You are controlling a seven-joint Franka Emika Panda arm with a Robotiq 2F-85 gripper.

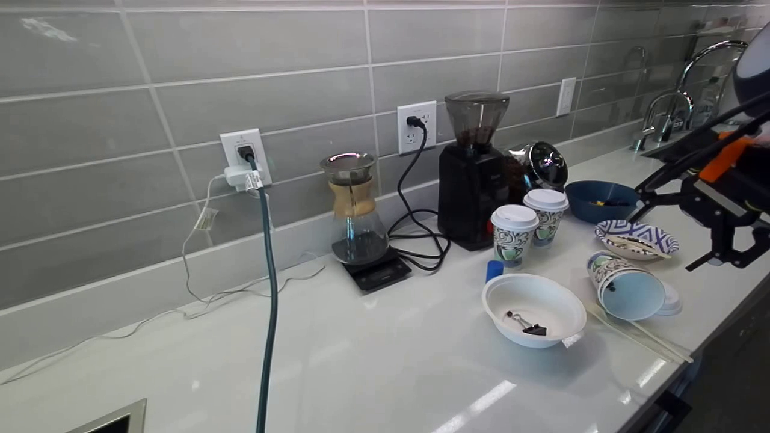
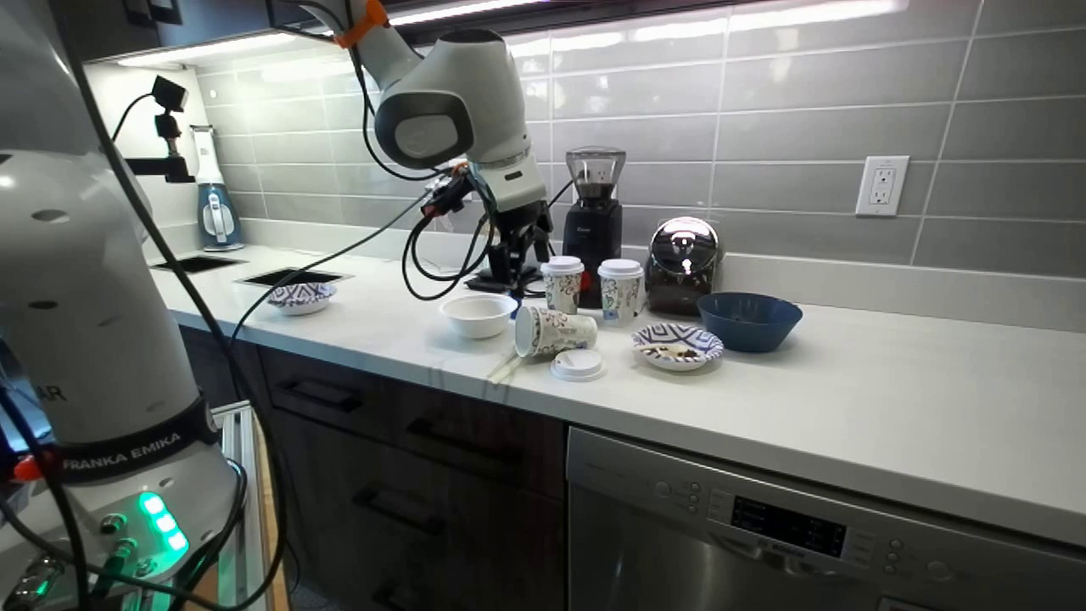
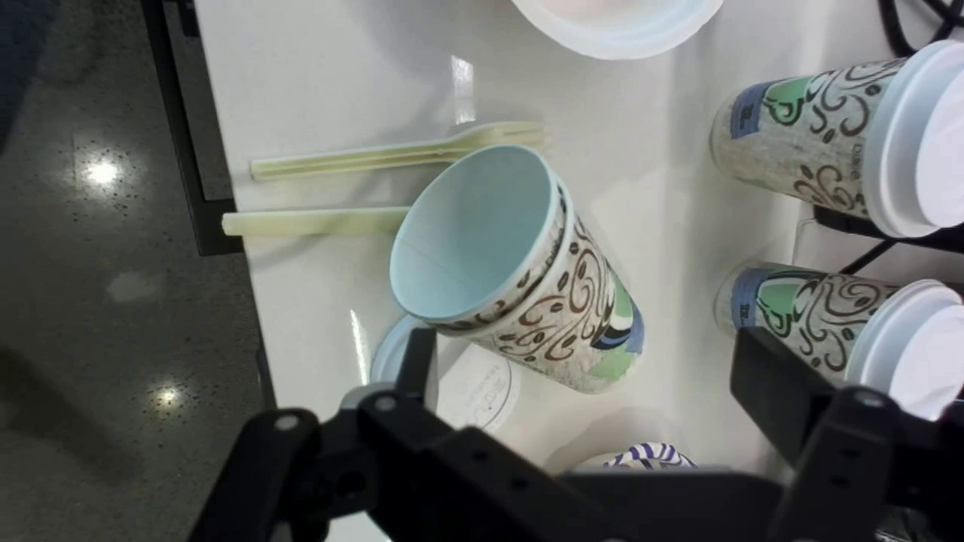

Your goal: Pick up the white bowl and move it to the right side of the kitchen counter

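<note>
The white bowl [image 1: 556,300] sits upright on the white kitchen counter [image 1: 373,361], with a black binder clip and small dark bits inside. It also stands on the counter [image 2: 899,382] in an exterior view, left of the tipped cup [image 2: 479,316]. In the wrist view only part of the bowl's rim [image 3: 633,34] shows at the top edge. My gripper [image 3: 591,361] is wide open and empty, above the tipped cups and lid and apart from the bowl. The gripper shows in both exterior views [image 1: 666,240] [image 2: 516,271], raised over the counter.
Stacked paper cups [image 3: 557,301] lie tipped beside a lid [image 2: 579,365] and wooden utensils [image 3: 399,154]. Two lidded cups [image 1: 514,234] [image 1: 546,216], a grinder [image 1: 472,186], a blue-patterned plate [image 1: 646,237] and a dark blue bowl [image 2: 751,322] stand nearby. A glass coffee maker [image 1: 358,222] is by the wall.
</note>
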